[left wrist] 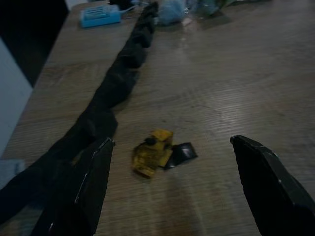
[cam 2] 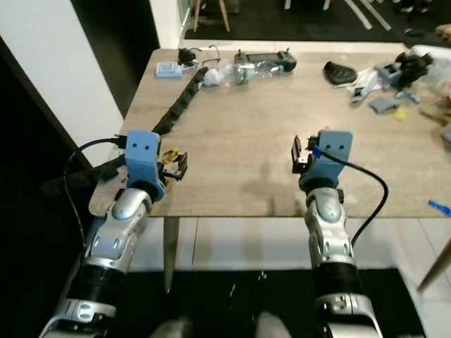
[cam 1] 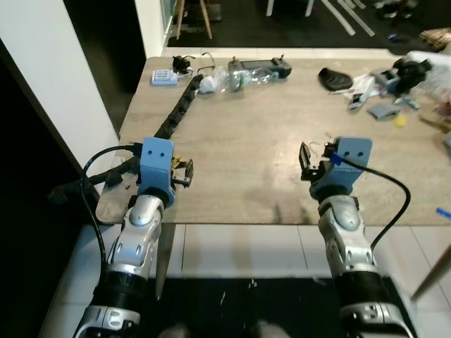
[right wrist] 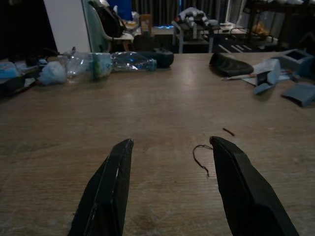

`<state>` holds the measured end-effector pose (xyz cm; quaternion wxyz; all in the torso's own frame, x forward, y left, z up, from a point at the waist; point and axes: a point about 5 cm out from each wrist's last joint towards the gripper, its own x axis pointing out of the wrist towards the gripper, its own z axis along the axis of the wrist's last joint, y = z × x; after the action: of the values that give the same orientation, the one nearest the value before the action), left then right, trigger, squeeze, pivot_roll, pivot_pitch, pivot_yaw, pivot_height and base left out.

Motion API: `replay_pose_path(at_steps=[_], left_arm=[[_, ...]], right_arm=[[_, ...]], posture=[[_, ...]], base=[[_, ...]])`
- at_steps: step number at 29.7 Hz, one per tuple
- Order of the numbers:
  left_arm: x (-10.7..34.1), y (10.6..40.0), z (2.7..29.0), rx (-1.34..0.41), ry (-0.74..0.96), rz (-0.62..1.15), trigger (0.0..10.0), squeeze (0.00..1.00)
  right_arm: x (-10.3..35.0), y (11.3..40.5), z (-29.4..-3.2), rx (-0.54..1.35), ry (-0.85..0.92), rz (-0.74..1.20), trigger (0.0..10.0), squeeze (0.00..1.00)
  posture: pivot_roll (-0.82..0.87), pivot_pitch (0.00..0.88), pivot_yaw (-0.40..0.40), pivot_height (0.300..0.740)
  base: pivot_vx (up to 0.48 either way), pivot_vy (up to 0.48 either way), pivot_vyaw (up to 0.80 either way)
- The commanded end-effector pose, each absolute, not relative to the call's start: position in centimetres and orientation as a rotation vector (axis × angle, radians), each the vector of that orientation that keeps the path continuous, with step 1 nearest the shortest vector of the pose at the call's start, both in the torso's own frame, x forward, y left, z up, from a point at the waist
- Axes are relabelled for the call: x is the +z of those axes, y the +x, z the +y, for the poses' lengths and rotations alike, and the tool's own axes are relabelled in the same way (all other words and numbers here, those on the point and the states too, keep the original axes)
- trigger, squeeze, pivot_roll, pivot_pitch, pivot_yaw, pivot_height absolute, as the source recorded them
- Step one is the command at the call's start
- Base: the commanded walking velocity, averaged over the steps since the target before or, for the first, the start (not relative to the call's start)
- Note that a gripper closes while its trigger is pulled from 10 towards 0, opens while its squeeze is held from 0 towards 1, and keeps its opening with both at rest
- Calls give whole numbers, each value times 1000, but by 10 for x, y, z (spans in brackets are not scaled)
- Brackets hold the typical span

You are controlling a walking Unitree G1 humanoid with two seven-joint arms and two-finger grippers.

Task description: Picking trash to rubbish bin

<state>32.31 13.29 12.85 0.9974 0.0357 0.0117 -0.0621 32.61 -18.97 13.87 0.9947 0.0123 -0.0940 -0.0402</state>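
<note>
A crumpled yellow wrapper (left wrist: 152,152) with a small black scrap (left wrist: 181,153) beside it lies on the wooden table (cam 1: 246,155) near its front left corner. My left gripper (left wrist: 172,141) is open just above the table, its two black fingers (left wrist: 83,191) on either side of the wrapper and a little short of it. From the head, that wrapper (cam 2: 169,154) peeks out just past the left gripper (cam 2: 176,166). My right gripper (right wrist: 171,141) hovers open over bare wood at the front right, with a thin dark thread (right wrist: 199,157) lying by one finger.
A long black sleeve (cam 1: 180,109) runs from the back left to the front left corner. At the back lie a clear plastic bottle (cam 1: 246,77), white crumpled tissue (cam 1: 209,84), a blue box (cam 1: 163,77) and a black device (cam 1: 266,67). Mixed clutter (cam 1: 384,88) covers the back right.
</note>
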Motion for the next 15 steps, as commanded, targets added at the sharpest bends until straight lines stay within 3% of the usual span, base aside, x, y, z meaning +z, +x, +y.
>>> replay_pose_path(at_steps=[1,7,15], left_arm=[[128,323,132,-128,78,27,10000,0],[129,322,132,-131,94,20,10000,0],[129,322,131,-133,94,17,10000,0]], right_arm=[[137,325,-190,-78,22,-182,10000,0],[136,326,-185,-51,20,-169,10000,0],[135,326,-182,-39,18,-166,10000,0]], posture=[[-80,35,-3,740],[-78,45,-6,740],[-78,51,-5,740]], base=[[0,0,0],[0,0,0],[0,-282,0]])
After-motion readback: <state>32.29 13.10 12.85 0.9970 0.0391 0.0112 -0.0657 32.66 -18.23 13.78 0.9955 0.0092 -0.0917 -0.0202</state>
